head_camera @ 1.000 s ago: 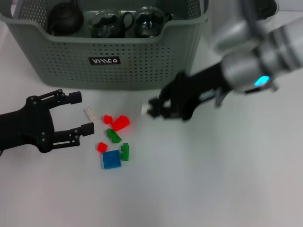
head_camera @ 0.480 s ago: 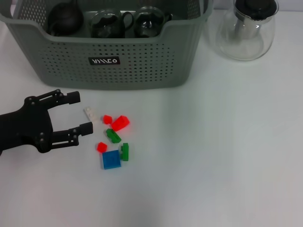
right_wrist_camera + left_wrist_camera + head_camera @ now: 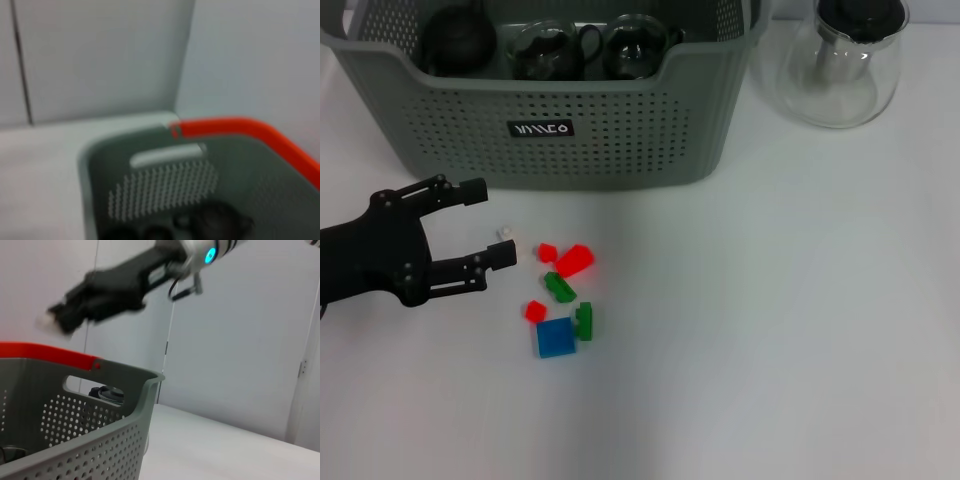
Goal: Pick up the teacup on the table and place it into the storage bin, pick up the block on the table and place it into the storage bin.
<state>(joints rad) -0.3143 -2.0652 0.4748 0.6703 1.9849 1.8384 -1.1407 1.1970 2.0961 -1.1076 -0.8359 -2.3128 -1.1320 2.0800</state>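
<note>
left gripper [image 3: 490,222] open — beside white block [image 3: 506,234]

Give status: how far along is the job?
Done: two glass teacups sit in the storage bin. In hand: right gripper hangs over the bin, something white at its tip; open left gripper beside a white block. Left: other blocks on the table.

1. A clear glass teapot [image 3: 834,68] with a black lid [image 3: 861,16] stands upright on the white worktop [image 3: 780,330], at the far right.
2. The worktop is plain white and matte.
3. In the left wrist view, a pale wall [image 3: 250,335] rises behind the worktop's far edge.
4. The right wrist view shows the same kind of pale wall [image 3: 100,55], crossed by a dark vertical seam.
</note>
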